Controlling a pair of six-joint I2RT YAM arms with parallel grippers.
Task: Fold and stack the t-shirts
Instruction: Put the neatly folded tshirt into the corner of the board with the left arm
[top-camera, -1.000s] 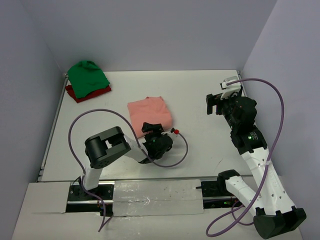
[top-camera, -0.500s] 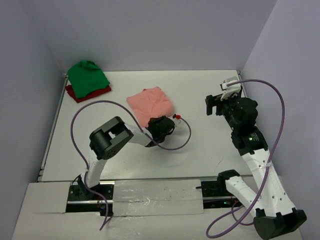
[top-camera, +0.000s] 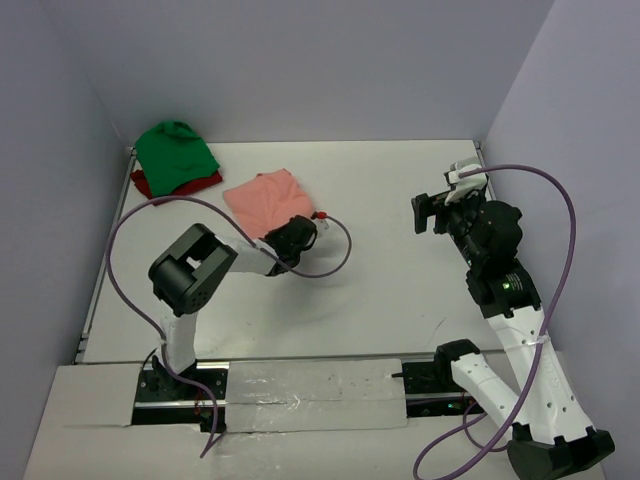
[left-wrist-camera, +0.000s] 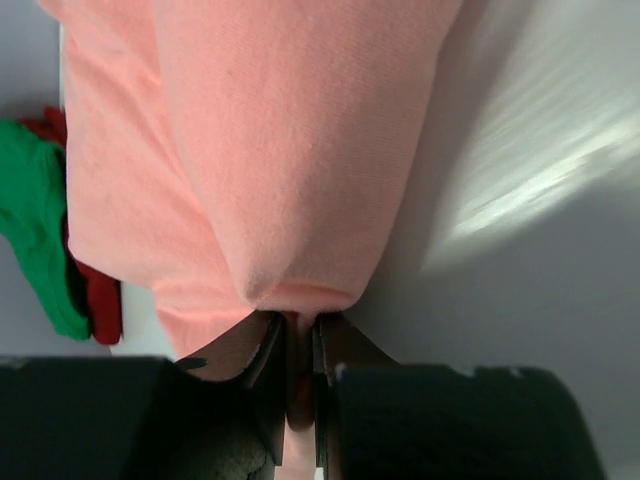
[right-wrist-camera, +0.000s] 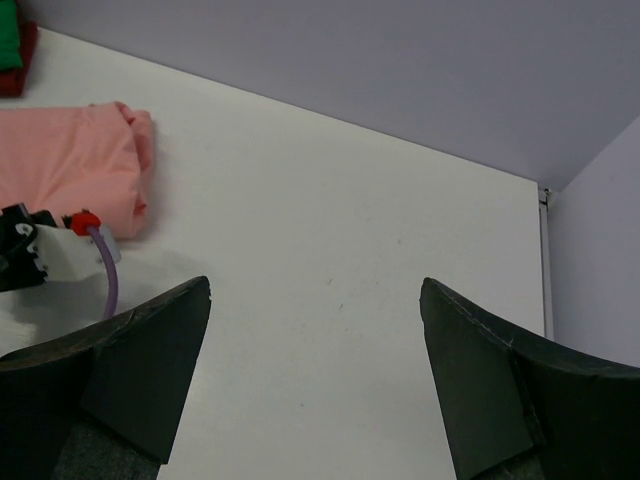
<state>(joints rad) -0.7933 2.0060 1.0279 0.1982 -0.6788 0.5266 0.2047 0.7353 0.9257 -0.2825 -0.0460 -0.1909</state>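
Fabric of the folded salmon-pink t-shirt (top-camera: 262, 198) sits clenched in the left tool (left-wrist-camera: 298, 335), which has dragged it across the bench (top-camera: 400, 290) nearer the green t-shirt (top-camera: 175, 150) atop the dark red t-shirt (top-camera: 150, 186); stacking likely follows. Well apart, the right tool (right-wrist-camera: 315, 300) stands released.

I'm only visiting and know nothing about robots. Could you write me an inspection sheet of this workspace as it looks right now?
Surface: white table, smooth, no marks seen.
Job's things: folded salmon-pink t-shirt left of centre; green t-shirt lies on the dark red t-shirt in the far left corner.
Clutter: nothing seen.
Grippers: left gripper shut on the salmon-pink t-shirt's near edge; right gripper open, empty, over bare table.
Cables: left purple cable and right purple cable loop loosely off the arms.
Surroundings: plain pale walls on three sides.
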